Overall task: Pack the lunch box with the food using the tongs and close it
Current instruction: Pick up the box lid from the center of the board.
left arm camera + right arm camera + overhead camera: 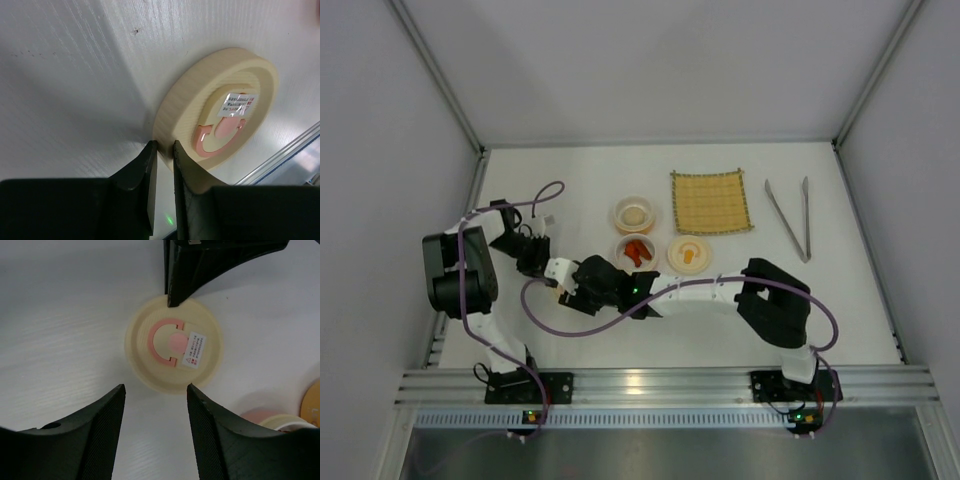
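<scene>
Step in hand (my reading): moving the pink-marked lid [200, 100], which lies flat on the worktop [75, 75]. The left end effector [163, 145] pinches the lid's rim. The right end effector [156, 386] hovers over it, jaws apart and empty. The tongs [786, 220] lie untouched at far right, beside the mat [711, 202]. The ball [634, 213] and sausage pieces [638, 249] sit in bowls [615, 214]. Next move calls for a firm hold on the lid, setting it aside, then fetching the tongs.

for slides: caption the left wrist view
Left tool pinches the rim of a round cream lid with a pink mark on the white table.
</scene>
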You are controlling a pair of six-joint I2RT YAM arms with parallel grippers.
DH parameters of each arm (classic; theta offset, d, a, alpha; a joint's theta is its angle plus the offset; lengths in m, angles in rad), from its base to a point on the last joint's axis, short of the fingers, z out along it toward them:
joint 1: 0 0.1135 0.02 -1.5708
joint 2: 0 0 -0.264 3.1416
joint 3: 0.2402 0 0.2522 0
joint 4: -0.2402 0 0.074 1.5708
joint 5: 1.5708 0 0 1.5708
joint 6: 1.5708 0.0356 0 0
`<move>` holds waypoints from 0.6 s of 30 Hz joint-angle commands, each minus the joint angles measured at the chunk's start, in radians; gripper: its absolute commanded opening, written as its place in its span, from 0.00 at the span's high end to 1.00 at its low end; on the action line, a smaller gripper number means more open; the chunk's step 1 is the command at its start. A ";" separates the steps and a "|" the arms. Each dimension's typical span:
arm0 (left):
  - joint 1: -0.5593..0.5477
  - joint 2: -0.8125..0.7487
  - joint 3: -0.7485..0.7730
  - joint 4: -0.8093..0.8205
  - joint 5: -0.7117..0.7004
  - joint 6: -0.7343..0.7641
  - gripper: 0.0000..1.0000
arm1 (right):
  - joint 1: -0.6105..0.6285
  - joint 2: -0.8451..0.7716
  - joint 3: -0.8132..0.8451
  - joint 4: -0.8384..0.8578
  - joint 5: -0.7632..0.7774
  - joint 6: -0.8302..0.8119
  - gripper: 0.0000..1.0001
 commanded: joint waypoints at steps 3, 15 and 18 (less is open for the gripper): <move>-0.004 0.046 0.006 -0.030 -0.061 0.021 0.95 | 0.025 0.092 0.080 0.138 0.045 0.038 0.49; -0.003 0.058 0.008 -0.041 -0.052 0.040 1.00 | 0.022 0.196 0.116 0.222 0.010 -0.032 0.48; -0.003 0.056 0.010 -0.044 -0.051 0.041 1.00 | 0.022 0.221 0.145 0.216 0.010 -0.026 0.49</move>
